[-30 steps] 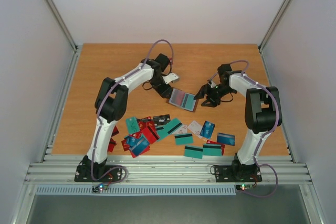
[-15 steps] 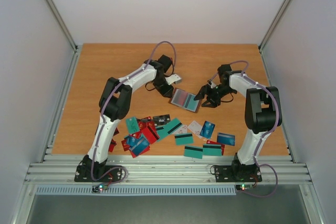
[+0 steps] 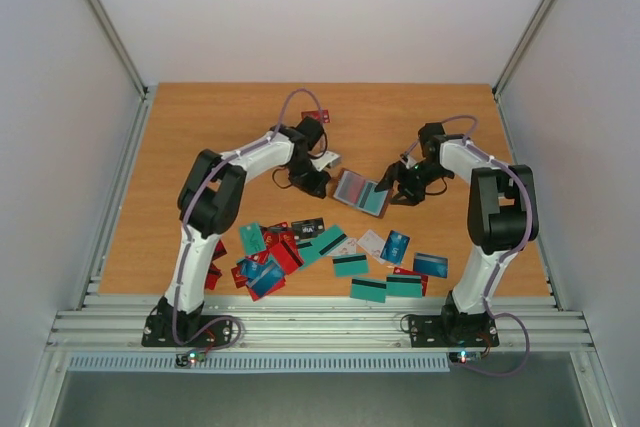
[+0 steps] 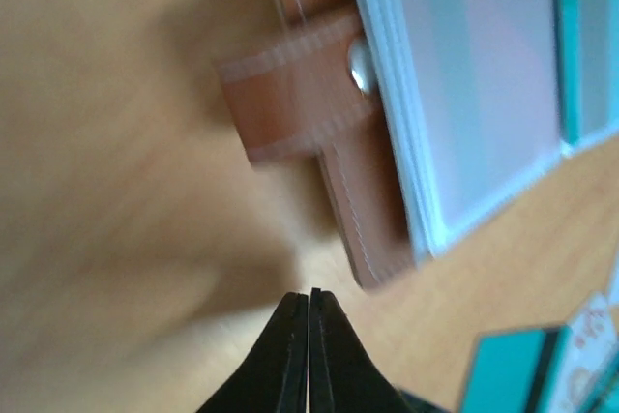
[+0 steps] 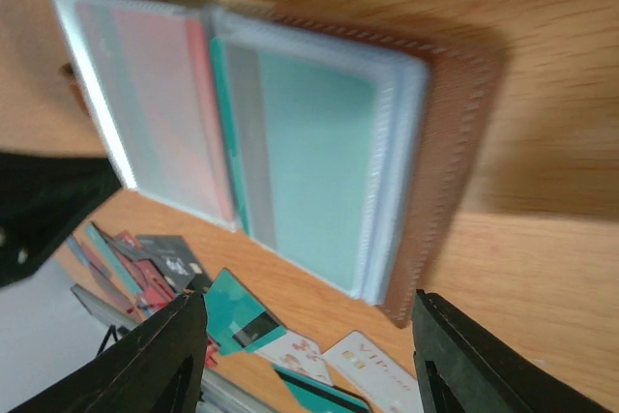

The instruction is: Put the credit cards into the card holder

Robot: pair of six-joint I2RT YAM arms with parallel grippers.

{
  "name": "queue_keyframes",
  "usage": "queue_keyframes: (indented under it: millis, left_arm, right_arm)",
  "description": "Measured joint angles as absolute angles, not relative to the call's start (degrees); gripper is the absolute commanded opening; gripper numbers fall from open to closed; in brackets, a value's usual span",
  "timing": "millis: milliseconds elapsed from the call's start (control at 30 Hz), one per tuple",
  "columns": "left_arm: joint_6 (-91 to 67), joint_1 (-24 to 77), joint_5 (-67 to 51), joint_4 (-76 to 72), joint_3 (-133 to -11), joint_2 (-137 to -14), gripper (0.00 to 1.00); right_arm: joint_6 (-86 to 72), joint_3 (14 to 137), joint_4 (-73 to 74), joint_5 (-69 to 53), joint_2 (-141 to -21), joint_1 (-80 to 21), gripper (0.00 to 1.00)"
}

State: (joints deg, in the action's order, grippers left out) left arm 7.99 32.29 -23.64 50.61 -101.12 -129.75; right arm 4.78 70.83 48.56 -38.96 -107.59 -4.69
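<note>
The card holder [image 3: 361,192] lies open on the bench [image 3: 200,137], between the two arms, with teal and reddish cards showing through its clear sleeves (its snap strap [image 4: 300,84] sticks out toward the left arm). The left gripper [image 3: 316,184], just left of it, has its fingers pressed together on nothing. The right gripper [image 3: 392,189], just right of it, stands wide and empty. Loose credit cards [image 3: 330,247] lie scattered along the near edge.

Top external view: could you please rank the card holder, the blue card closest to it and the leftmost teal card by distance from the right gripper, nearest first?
1. card holder, immediately beside the right gripper.
2. blue card, lying toward the near edge.
3. leftmost teal card, far over to the left.
</note>
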Motion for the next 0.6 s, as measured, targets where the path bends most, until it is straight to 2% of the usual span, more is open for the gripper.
queue_keyframes:
  millis: [100,233,600]
  left_arm:
    - [2.57,32.56,-25.54,49.32,-95.50,-125.36,0.14]
    - [-1.23,33.12,-24.97,48.86,-94.15,-121.91,0.14]
    - [-3.16,33.28,-18.48,49.82,-104.57,-128.64,0.14]
  right_arm:
    - [4.64,70.61,48.64,-37.47,-107.39,-3.18,0.60]
    - [3.62,70.02,48.38,-36.62,-106.94,-1.93,0.59]
    - [1.37,63.33,45.93,-38.37,-103.98,-1.93,0.59]
